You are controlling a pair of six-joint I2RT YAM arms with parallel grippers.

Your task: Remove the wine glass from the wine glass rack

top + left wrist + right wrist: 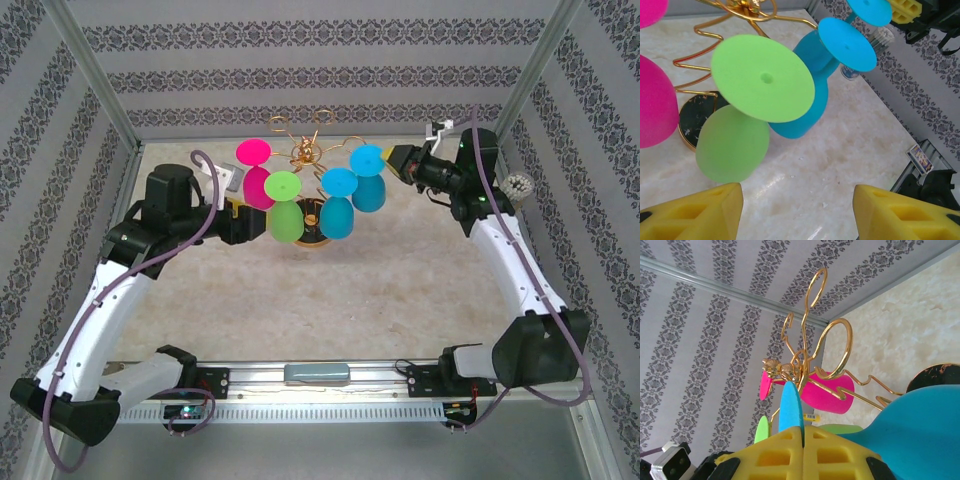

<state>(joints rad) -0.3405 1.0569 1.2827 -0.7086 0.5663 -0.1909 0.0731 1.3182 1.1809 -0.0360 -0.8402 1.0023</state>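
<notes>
Your left gripper [797, 200] hung half open, empty, near the green glass [732, 145], your right gripper [802, 435] was pinched shut on the foot of a blue glass [920, 430], both glasses hung on the gold rack [310, 152]

The gold wire wine glass rack [307, 152], with looped arms and a round dark base, stands upright at the far middle of the pale worktop [400, 290]. A pink plastic wine glass [258, 190], a green wine glass [286, 222], a blue wine glass [335, 217] and a second blue wine glass [369, 193] hang from it, bowls down.

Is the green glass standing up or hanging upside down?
Upside down. The green glass hangs from the gold rack, foot up, bowl down.
</notes>
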